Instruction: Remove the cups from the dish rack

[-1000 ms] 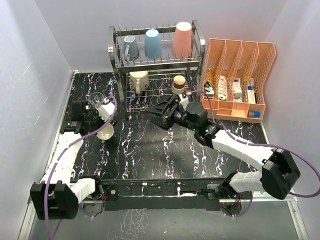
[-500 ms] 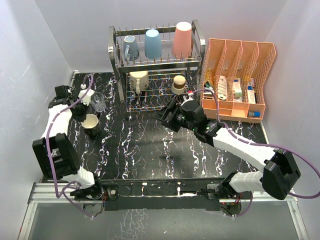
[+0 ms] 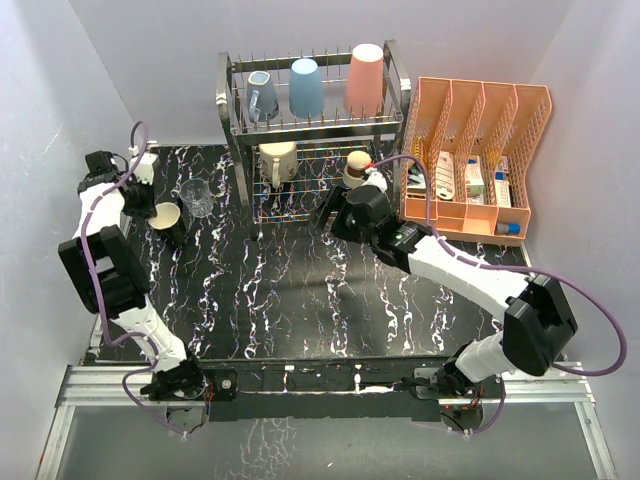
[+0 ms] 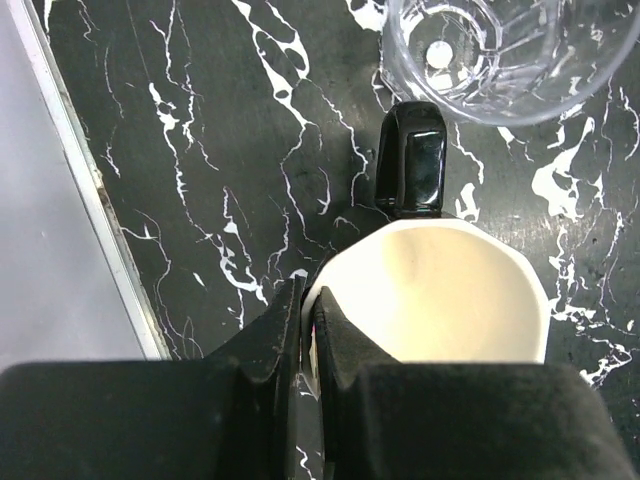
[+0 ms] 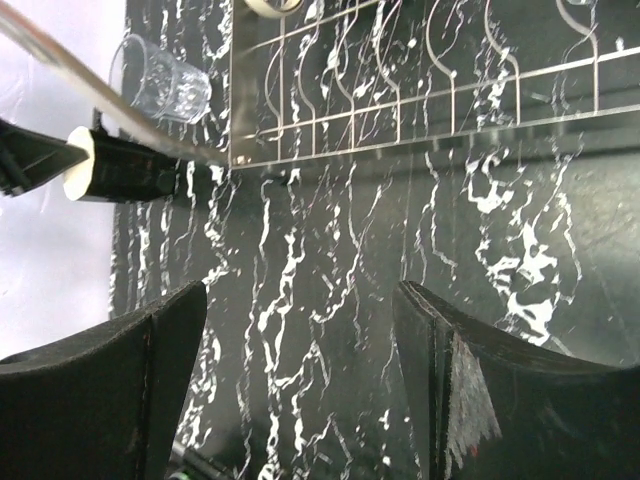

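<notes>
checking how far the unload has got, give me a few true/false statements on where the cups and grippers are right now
1. The clear glass stands on the table, outside the dish rack. True.
2. The right gripper holds the brownish cup. False: it is open and empty, and that cup sits on the rack's lower tier.
3. The pink tumbler sits on the rack's top tier. True.
4. The left gripper hangs open over the glass. False: it is shut on the rim of the dark mug, beside the glass.
5. The cream cup is on the rack's lower tier. True.
</notes>
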### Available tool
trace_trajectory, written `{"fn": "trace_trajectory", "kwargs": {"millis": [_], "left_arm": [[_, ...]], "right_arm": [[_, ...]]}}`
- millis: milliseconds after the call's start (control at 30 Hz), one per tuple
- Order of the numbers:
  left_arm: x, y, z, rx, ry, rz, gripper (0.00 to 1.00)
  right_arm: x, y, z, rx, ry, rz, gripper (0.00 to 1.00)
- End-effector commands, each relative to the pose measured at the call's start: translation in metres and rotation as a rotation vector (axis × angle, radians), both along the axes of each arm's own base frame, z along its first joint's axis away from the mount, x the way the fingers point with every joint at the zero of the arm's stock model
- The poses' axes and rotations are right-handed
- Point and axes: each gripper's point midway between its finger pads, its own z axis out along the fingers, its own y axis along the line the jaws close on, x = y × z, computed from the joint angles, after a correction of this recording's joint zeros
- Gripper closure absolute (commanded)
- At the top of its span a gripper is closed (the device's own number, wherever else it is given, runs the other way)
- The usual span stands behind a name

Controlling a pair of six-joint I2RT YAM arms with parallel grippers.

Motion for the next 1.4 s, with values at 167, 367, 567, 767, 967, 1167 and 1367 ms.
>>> {"fn": "trace_trajectory", "kwargs": {"millis": [167,367,567,767,967,1167,1367], "left_arm": [[0.008,0.006,0.013,-0.054,-0.029,0.009,1.0],[0.002,0.022,0.03,-0.184,-0.04,0.077,0.63],[-0.004,0.018,0.058,-0.178,-0.084,0.048,0.46],[-0.013,0.007,0.079,-0.198,-0.097,0.019,0.3],[-0.028,-0.01,0.093,-0.227,-0.112,-0.022,0.19],[-0.035,-0.017,0.09,-0.226,-0.104,-0.068,0.19],[-0.037,-0.025,0.099,-0.243,-0.139,-0.1,0.19]], "right_arm": [[0.072,0.018,0.012,-0.124,-0.212,-0.073,0.21],[0.114,0.05,-0.01,-0.214,-0.287,-0.099,0.19],[0.145,0.082,-0.011,-0.275,-0.358,-0.115,0.19],[0.175,0.104,-0.007,-0.324,-0.428,-0.146,0.19],[0.203,0.118,-0.02,-0.405,-0.477,-0.168,0.23],[0.219,0.121,-0.024,-0.469,-0.501,-0.213,0.3],[0.228,0.116,-0.038,-0.518,-0.499,-0.241,0.34]]}}
